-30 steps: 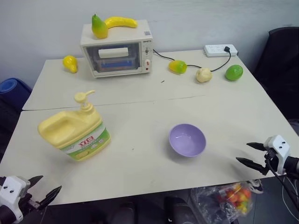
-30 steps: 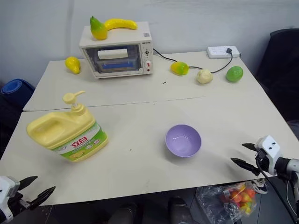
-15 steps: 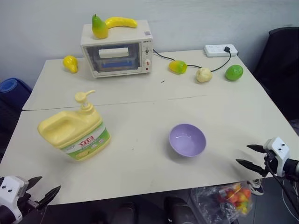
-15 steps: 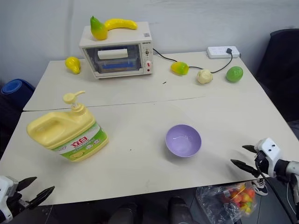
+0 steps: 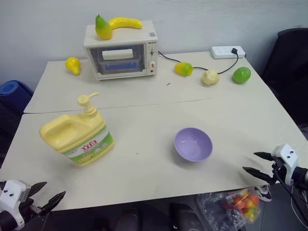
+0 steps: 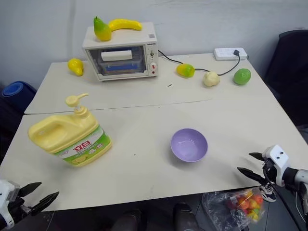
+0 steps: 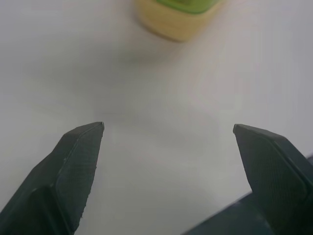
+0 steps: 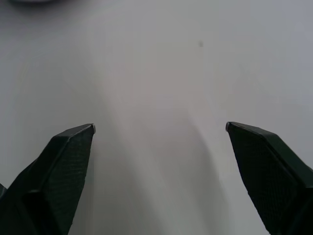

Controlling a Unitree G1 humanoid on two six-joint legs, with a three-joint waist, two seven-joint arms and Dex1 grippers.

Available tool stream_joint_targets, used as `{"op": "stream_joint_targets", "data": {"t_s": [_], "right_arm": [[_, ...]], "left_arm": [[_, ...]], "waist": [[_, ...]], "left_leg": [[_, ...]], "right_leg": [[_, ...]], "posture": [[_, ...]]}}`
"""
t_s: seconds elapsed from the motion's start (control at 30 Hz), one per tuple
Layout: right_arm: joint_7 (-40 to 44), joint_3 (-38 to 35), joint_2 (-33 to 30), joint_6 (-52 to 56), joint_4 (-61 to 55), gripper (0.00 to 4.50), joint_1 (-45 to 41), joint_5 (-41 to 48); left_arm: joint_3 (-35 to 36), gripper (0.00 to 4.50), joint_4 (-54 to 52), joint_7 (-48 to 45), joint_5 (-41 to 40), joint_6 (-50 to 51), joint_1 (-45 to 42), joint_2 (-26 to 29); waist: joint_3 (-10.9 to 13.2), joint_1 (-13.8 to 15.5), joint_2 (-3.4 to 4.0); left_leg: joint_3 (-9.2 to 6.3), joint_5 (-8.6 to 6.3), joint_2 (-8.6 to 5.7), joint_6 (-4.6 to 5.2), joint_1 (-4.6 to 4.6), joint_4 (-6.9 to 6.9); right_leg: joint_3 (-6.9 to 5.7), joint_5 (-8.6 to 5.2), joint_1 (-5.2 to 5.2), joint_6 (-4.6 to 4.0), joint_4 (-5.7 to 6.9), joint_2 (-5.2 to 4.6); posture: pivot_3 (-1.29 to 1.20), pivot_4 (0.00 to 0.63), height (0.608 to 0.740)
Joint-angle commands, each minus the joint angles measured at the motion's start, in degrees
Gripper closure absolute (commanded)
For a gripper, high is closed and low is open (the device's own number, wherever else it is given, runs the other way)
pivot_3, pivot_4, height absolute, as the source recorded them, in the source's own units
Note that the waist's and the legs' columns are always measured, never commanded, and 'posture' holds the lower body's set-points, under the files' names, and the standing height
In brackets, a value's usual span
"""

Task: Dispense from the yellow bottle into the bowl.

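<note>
Left eye view: nothing has moved; yellow bottle (image 5: 77, 135) and bowl (image 5: 193, 144) untouched; left gripper (image 5: 44, 195) and right gripper (image 5: 255, 162) still gape empty; approach pending.

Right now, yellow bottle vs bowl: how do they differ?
The bottle is pale yellow with a green-and-white label; the bowl is plain lavender. The bottle is bigger and taller, capped by a pump, while the bowl is low and open on top. The bottle stands on the robot's left, the bowl towards its right. Both rest on the table, untouched.
</note>
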Motion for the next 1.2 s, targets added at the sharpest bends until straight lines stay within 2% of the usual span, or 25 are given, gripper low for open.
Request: {"op": "stream_joint_targets", "data": {"t_s": [0.03,0.2,0.3,0.43,0.6,0.83,1.0,1.2], "right_arm": [[3.5,-4.6,-4.3,6.1,-11.8,0.02,4.1,5.1],[6.0,-7.7,-7.5,13.8,-29.1,0.02,11.4,9.8],[5.0,-8.4,-7.7,17.9,-37.9,0.02,12.7,12.4],[-3.0,-3.9,-4.9,20.3,-48.3,0.02,8.5,11.8],[-10.4,2.9,-1.1,18.9,-54.3,0.02,7.5,5.8],[-13.3,12.1,1.3,10.4,-50.4,1.98,6.2,-4.9],[-13.4,15.0,2.1,7.6,-47.5,3.62,4.0,-7.3],[-11.9,20.8,3.3,6.1,-42.8,3.62,-1.9,-10.2]], "left_arm": [[6.3,0.00,-8.6,-6.4,-7.2,5.2,4.4,3.4],[13.2,0.00,-22.6,-17.1,-16.0,13.2,11.8,9.2],[16.3,0.00,-28.3,-21.1,-18.8,15.9,13.4,11.9],[15.1,0.00,-34.0,-16.2,-22.7,17.7,3.5,17.7],[8.6,0.00,-36.0,-11.7,-21.1,18.2,-3.8,18.0],[4.3,0.00,-34.7,-12.2,-17.0,17.2,-5.6,16.6],[3.3,0.00,-35.2,-12.2,-16.8,17.2,-6.4,16.0],[2.2,0.00,-36.3,-12.1,-16.6,17.5,-7.1,15.7]], "waist": [[0.0,0.0,0.01],[0.0,0.1,-0.03],[0.0,0.1,-0.03],[0.0,0.4,-0.01],[0.0,0.5,0.00],[0.0,0.2,-0.02],[0.0,0.2,-0.04],[0.0,0.1,-0.06]], "left_leg": [[0.00,0.00,0.00,0.00,0.00,0.00],[-0.01,0.00,0.05,0.01,-0.01,-0.01],[0.00,0.00,0.05,0.01,-0.03,0.00],[0.02,0.06,0.04,-0.03,-0.02,0.08],[0.00,0.07,0.01,-0.08,-0.02,0.08],[0.01,0.14,-0.02,-0.36,-0.11,0.05],[0.02,0.13,-0.02,-0.35,-0.11,0.09],[0.03,0.20,-0.01,-0.38,-0.05,0.14]], "right_leg": [[0.01,0.00,0.00,0.00,-0.02,0.00],[-0.01,-0.05,0.06,-0.09,-0.14,0.02],[-0.01,-0.05,0.06,-0.10,-0.18,0.02],[-0.01,-0.06,0.06,-0.10,-0.11,0.09],[0.00,-0.03,0.06,-0.07,-0.06,0.09],[-0.01,0.00,-0.12,-0.02,-0.01,0.13],[0.00,0.00,-0.11,-0.01,-0.01,0.13],[0.00,0.00,-0.07,-0.02,0.08,0.13]], "posture": [[0.00,0.150,0.740],[0.00,0.150,0.740],[0.00,0.150,0.740],[0.00,0.150,0.740],[0.00,0.150,0.740],[0.00,0.150,0.740],[0.00,0.150,0.740],[0.00,0.150,0.740]]}}
